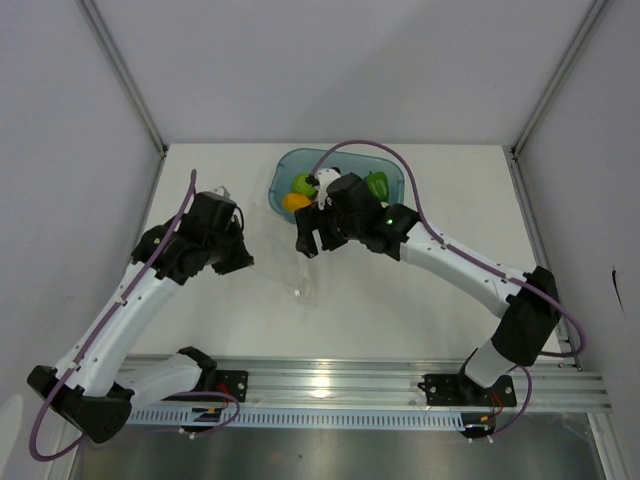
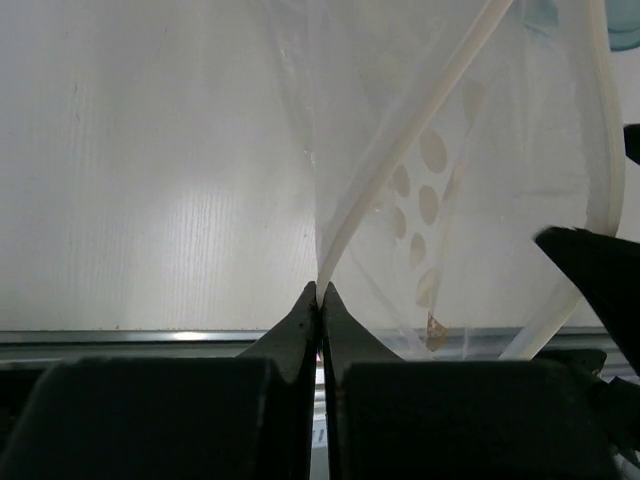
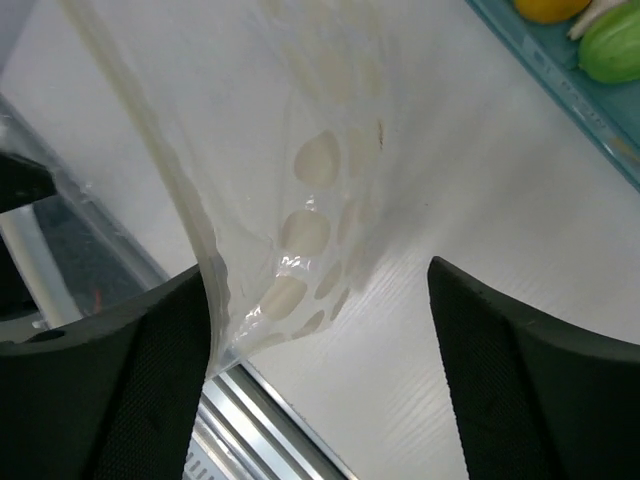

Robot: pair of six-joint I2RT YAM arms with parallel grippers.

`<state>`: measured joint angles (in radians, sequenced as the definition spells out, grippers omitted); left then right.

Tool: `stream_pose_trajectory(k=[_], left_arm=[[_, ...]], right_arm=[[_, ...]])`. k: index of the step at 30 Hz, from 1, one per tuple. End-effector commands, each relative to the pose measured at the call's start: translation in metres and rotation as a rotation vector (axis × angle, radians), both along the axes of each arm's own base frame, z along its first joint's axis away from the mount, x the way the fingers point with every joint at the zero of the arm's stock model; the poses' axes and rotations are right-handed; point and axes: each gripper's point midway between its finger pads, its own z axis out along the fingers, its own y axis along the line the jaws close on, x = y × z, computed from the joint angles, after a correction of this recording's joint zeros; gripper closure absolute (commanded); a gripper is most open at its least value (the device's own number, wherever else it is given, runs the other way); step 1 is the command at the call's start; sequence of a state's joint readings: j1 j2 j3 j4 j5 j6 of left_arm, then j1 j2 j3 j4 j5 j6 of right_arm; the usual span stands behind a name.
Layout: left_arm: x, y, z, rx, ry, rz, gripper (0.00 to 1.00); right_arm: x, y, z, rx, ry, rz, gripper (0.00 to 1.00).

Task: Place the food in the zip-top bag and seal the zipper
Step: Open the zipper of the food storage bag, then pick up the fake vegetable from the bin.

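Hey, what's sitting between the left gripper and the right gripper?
The clear zip-top bag, pinched by the left gripper and reaching the open right gripper; clearest in the wrist views.

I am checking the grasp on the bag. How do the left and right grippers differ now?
The left gripper is shut, pinching the edge of the bag; the right gripper stands open and holds nothing. The bag's strip ends inside the left gripper but only passes along one side of the right gripper. Both are at the same bag.
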<state>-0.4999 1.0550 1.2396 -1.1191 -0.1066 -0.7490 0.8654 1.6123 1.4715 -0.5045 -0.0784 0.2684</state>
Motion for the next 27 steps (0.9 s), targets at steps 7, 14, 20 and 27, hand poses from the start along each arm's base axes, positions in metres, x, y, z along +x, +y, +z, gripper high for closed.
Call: stream_pose_trajectory(k=[7,14,20,27], left_arm=[[0.001,0.019,0.021,0.013,-0.071,0.123,0.99],[-0.002,0.015,0.024,-0.011,-0.077,0.099,1.00],[-0.006,0.010,0.025,-0.041,-0.082,0.069,0.99],[0.001,-0.009,0.036,-0.138,-0.157,0.002,0.99]], right_arm=[[0.014,-0.024,0.156,0.299,-0.256,-0.073,0.10],[0.111,-0.031,0.117,0.213,-0.182,-0.259,0.15],[0.189,-0.025,0.046,0.125,-0.166,-0.387,0.16],[0.262,-0.024,-0.010,0.020,-0.257,-0.490,0.16]])
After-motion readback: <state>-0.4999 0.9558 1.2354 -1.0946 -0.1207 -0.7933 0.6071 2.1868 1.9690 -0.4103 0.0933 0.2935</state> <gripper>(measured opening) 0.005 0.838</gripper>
